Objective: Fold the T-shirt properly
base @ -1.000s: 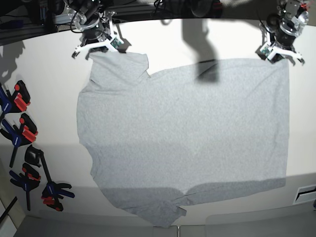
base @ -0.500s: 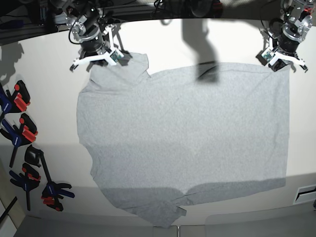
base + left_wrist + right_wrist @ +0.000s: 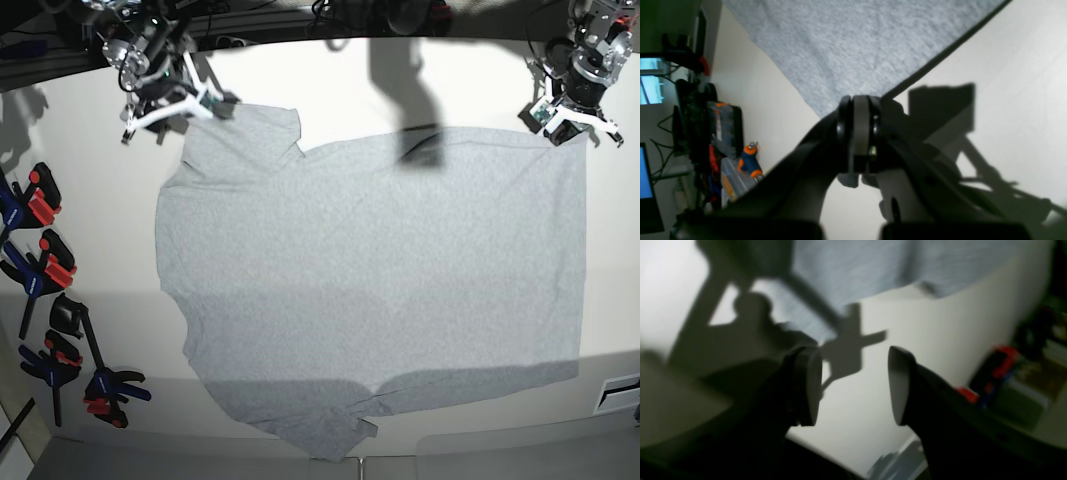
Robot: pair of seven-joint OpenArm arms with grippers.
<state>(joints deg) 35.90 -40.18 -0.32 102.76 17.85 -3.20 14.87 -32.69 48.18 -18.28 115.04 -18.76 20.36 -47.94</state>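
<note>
The light grey T-shirt (image 3: pixel 370 280) lies spread flat on the white table, plain side up, with its sleeves toward the left of the base view. My left gripper (image 3: pixel 572 125) is at the shirt's far right corner. In the left wrist view its jaws (image 3: pixel 858 100) are pressed together on the tip of that corner of the shirt (image 3: pixel 860 43). My right gripper (image 3: pixel 170 118) is open and empty, just left of the far sleeve. In the right wrist view it (image 3: pixel 853 383) hangs over bare table, with the sleeve (image 3: pixel 857 270) beyond the fingertips.
Several black, red and blue clamps (image 3: pixel 40 270) lie along the table's left edge. A toolbox (image 3: pixel 723 130) and cables sit beyond the table's right side. The shirt's lower sleeve (image 3: pixel 335 435) reaches the table's front edge. Bare table (image 3: pixel 100 200) lies left of the shirt.
My right gripper has moved left, away from the far sleeve, and stands open. My left gripper shifted slightly right at the corner, then stayed.
</note>
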